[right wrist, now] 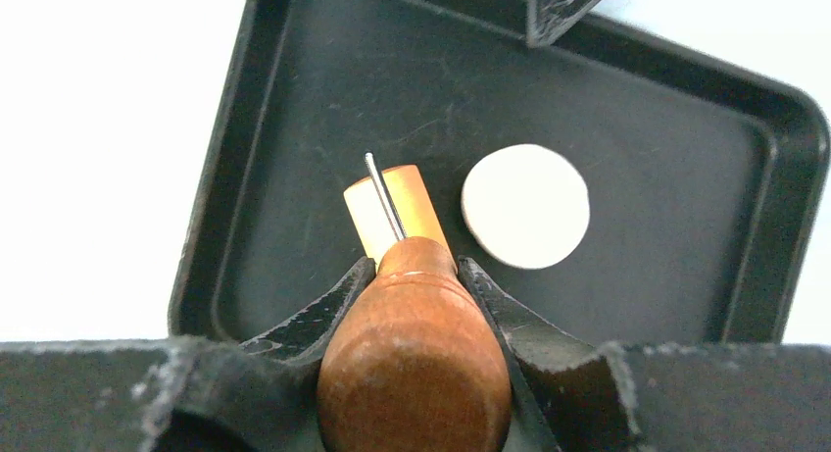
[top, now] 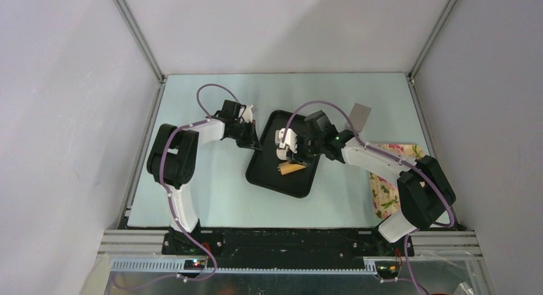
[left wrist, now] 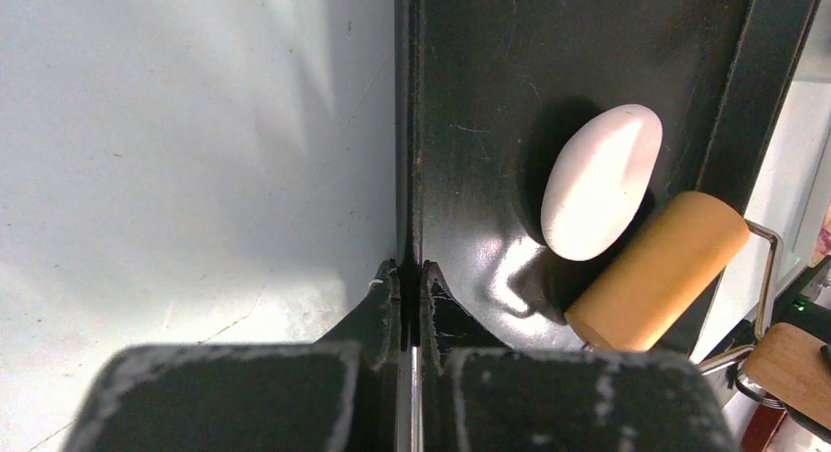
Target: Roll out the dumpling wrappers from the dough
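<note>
The right hand point(right wrist: 416, 266) was clamped on the brown wooden handle point(right wrist: 412, 374) of a rolling pin point(right wrist: 416, 202), whose pale roller pointed straight ahead of the fingers, a thin wire running along its top. Just right of the roller, a narrow gap between them, lay the dough point(right wrist: 525, 206), a flattened round white disc. Both sat in the black tray point(right wrist: 294, 128), with the pale counter point(right wrist: 98, 128) beyond its left rim.

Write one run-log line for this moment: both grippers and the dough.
left gripper: shut on tray rim | right gripper: holds roller | dough: in tray, beside roller
</note>
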Controlling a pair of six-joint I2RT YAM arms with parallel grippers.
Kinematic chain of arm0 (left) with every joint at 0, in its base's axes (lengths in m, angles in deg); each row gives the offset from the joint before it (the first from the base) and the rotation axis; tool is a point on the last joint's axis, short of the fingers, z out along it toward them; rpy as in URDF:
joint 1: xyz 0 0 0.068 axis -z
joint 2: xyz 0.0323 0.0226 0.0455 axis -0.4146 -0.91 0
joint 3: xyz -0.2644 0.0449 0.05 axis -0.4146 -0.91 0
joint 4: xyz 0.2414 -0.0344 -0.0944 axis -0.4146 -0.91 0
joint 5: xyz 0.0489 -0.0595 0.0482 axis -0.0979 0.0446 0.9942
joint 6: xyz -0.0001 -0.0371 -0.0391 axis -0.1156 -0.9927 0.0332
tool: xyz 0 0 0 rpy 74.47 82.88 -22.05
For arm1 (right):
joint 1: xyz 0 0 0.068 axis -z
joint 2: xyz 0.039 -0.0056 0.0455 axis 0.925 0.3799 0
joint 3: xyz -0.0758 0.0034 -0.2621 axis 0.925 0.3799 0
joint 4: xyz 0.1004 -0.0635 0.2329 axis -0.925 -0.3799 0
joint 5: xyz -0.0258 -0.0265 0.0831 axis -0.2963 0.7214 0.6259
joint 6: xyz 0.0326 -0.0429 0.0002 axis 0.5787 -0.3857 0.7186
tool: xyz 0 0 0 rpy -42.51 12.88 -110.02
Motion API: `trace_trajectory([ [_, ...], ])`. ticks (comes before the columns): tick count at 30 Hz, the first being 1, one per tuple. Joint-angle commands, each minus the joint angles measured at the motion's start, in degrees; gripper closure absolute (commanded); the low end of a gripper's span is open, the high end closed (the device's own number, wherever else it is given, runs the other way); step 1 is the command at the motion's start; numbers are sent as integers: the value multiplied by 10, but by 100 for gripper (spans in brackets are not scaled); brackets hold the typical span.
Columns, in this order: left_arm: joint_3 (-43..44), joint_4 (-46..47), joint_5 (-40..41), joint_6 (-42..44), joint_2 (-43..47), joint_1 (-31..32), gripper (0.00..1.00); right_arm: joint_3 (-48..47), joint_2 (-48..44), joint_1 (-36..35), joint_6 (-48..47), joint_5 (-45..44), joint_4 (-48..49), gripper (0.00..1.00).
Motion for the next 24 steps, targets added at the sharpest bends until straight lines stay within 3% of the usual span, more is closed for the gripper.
trace_trajectory([
  [1, -16, -57, 15, 8, -24, -1, 100, 2, -36, -5, 4, -15, -133, 100],
  [7, -14, -56, 12, 8, -27, -1, 100, -63, -108, 2, 33, -28, -96, 100],
  [18, -15, -57, 10, 8, -27, -1, 100, -93, 20, 2, 158, -149, 100, 100],
  [24, -16, -57, 9, 9, -25, -2, 100, -93, 82, 1, 170, -161, 87, 100],
])
